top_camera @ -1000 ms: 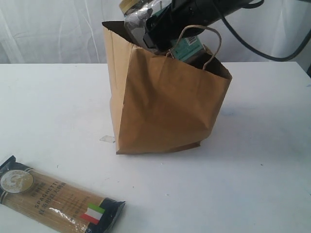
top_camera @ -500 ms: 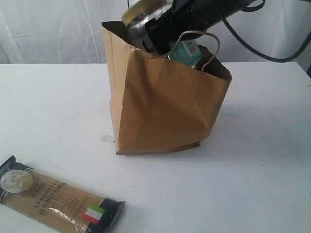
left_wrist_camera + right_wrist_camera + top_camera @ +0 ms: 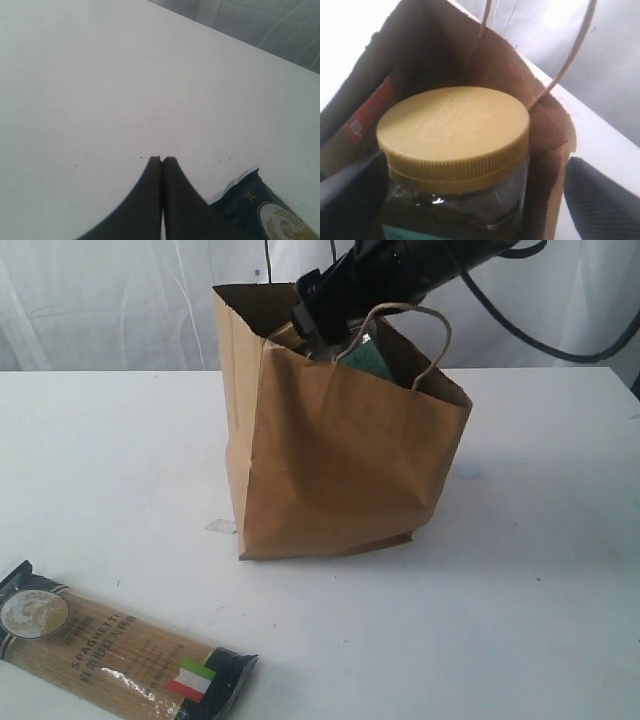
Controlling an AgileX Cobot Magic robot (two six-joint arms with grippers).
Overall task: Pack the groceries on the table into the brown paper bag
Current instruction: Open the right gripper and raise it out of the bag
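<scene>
The brown paper bag (image 3: 340, 460) stands upright in the middle of the table (image 3: 540, 590). My right gripper (image 3: 318, 308) reaches into its open top. The clear jar with mustard lid (image 3: 452, 130) sits high inside the bag between that gripper's (image 3: 470, 197) spread fingers; one finger (image 3: 600, 200) hangs outside the bag wall, apart from the jar. The jar's teal label (image 3: 365, 355) peeks over the rim. The spaghetti pack (image 3: 120, 655) lies flat at the front left. My left gripper (image 3: 162, 159) is shut and empty above the table, beside the spaghetti pack's dark end (image 3: 260, 210).
A brownish pack with a red label (image 3: 367, 112) leans against the bag's inner wall beside the jar. The bag's cord handle (image 3: 430, 335) loops up next to my right arm. A small scrap (image 3: 220, 526) lies by the bag's foot. White curtain behind the table.
The jar has gone from sticking out above the bag's rim down into the bag, and my right gripper has stayed at the same height. The spaghetti pack has not moved.
</scene>
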